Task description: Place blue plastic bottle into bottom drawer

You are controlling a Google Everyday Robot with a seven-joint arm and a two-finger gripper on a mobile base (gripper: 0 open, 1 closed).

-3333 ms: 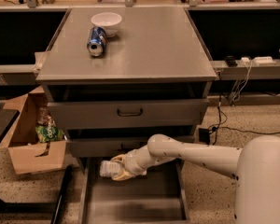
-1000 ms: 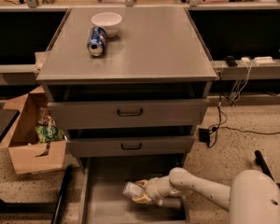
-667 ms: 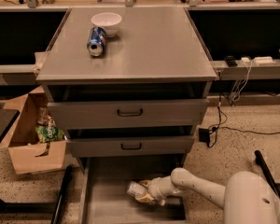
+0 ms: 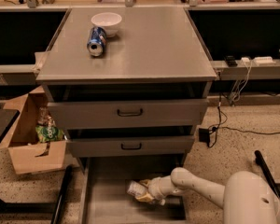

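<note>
The bottom drawer (image 4: 102,204) is pulled out at floor level, a wide grey tray. My gripper (image 4: 147,194) reaches into it from the right on a white arm and sits low over the tray's middle. It is opening around the blue plastic bottle (image 4: 135,189), a small pale bottle lying on its side with one end pointing left. The bottle is down at the tray floor; I cannot tell whether it rests on it.
A blue soda can (image 4: 96,41) and a white bowl (image 4: 106,20) sit on the cabinet top. The two upper drawers (image 4: 128,112) stand slightly ajar. A cardboard box (image 4: 30,141) with a green bag is on the floor at left. Cables (image 4: 224,125) lie at right.
The arm has come down from in front of the cabinet into the bottom drawer with the bottle. Over the last second it has barely moved.
</note>
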